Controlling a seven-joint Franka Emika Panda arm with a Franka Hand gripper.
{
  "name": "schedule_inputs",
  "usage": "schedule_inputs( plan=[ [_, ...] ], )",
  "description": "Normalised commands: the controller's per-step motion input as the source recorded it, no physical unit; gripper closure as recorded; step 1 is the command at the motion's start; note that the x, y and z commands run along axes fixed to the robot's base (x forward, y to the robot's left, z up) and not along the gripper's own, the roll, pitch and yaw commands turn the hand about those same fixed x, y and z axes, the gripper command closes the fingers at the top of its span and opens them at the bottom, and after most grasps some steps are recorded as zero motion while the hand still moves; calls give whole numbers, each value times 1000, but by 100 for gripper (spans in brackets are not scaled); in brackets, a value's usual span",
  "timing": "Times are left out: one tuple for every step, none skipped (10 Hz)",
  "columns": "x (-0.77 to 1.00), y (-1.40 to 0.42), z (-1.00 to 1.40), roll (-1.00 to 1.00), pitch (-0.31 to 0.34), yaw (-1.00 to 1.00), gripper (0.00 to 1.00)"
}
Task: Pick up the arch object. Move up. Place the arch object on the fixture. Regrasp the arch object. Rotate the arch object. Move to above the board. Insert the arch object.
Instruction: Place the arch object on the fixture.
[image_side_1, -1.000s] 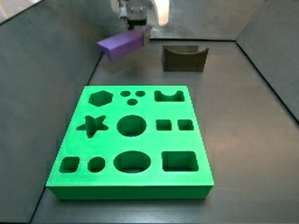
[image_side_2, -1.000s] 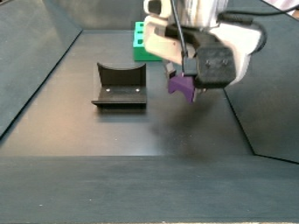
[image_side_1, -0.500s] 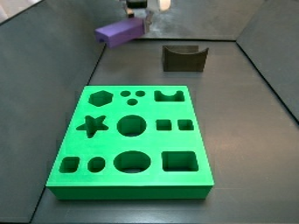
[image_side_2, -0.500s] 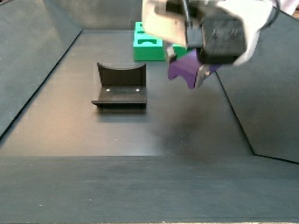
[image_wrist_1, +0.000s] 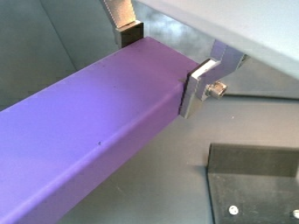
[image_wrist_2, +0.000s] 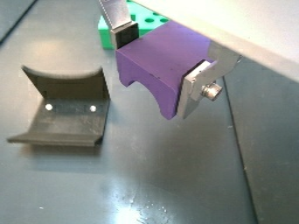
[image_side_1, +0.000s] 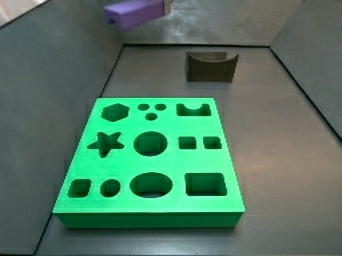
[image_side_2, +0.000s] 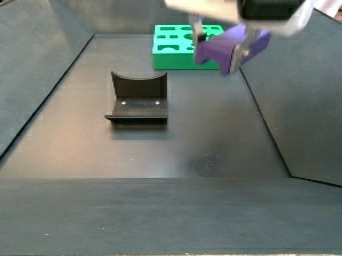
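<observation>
High above the tabletop, the end effector (image_wrist_2: 162, 61) clamps the smooth matte purple arch object (image_wrist_2: 163, 59) between silver plates; the scooped dark fixture (image_wrist_2: 65, 105) sits below, apart.

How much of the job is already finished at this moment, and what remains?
Done: the purple block is picked up; the hand grips it high above the floor. In hand: the move up. Left: setting it on the empty fixture, regrasping, rotating, and inserting it into the green board.
</observation>
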Motion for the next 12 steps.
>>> schedule_inputs(
  plan=[
    [-7, 12, 403, 50, 71, -9, 100],
    [4, 12, 187, 48, 84, 1, 100],
    [1000, -683, 29, -70, -106, 1000, 100],
    [1000, -674, 7, -69, -107, 1000, 100],
    [1000, -627, 6, -74, -111, 1000, 100],
    [1000, -540, 0, -87, -116, 1000, 100],
    [1000, -506, -5, -98, -118, 1000, 100],
    [1000, -443, -8, -120, -116, 1000, 100],
    [1000, -402, -9, -140, -115, 1000, 100],
    [1000, -353, -17, -165, -109, 892, 100],
    [1000, -326, -19, -160, -91, 726, 100],
    [1000, -275, -21, -148, -52, 424, 100]
  ],
)
